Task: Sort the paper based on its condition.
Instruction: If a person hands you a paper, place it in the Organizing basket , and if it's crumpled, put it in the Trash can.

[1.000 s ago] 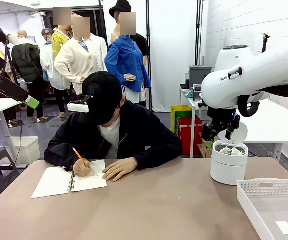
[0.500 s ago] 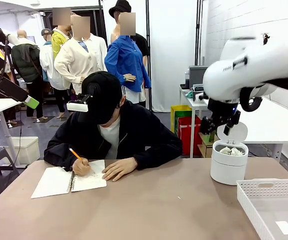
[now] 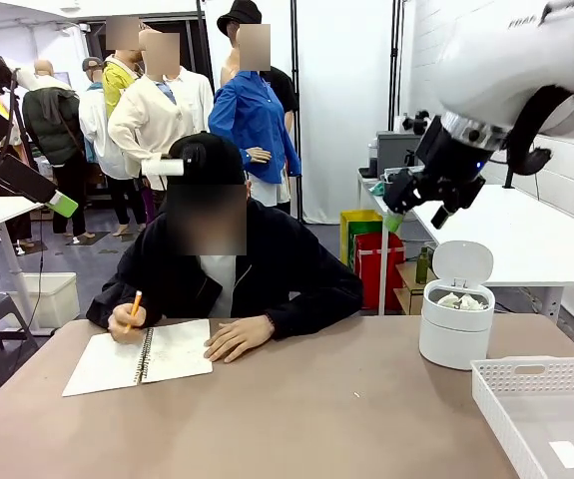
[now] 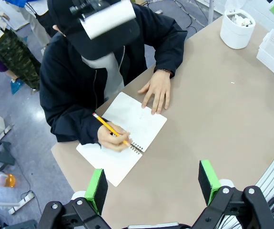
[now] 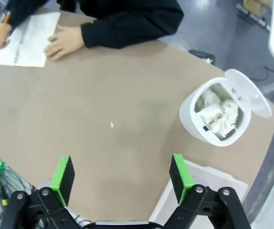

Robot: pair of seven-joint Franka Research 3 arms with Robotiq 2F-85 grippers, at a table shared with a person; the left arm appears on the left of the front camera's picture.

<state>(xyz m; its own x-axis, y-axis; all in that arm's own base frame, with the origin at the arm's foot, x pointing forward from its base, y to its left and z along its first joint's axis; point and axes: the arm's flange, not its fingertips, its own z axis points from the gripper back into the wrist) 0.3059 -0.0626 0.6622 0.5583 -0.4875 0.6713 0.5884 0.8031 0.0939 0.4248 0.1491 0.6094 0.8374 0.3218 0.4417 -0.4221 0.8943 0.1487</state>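
While the person (image 3: 222, 269) sits at the table's far edge, lines below give what each view adds.
right gripper (image 3: 414, 190): raised high above the table's right end, over and behind the bin; its own wrist view (image 5: 121, 180) shows green pads spread wide, nothing between them.
left gripper (image 4: 152, 183): wrist view looks down on the far-left part of the table; pads spread apart, empty.
paper (image 5: 216, 113): crumpled white lumps inside the white bin; front view (image 3: 461, 300) shows just their tops over the rim, right wrist view looks straight into them.
bin (image 3: 454, 329): white, round, lid flipped open and standing up, at the table's far right edge; small in the left wrist view's top right (image 4: 237, 29).
basket (image 3: 546, 414): white, slotted walls, at the near right corner, just beside the bin; a small flat white label lies inside, seen in the front view.
notebook (image 4: 122, 137): spiral-bound, open flat at the far left edge; left wrist view shows faint marks on the page.
person's hands: one holds a yellow pencil (image 4: 109, 128) over the notebook, the other (image 4: 157, 88) lies flat on the page's corner.
table (image 3: 296, 419): brown, a tiny white scrap (image 5: 111, 125) mid-surface in the right wrist view.
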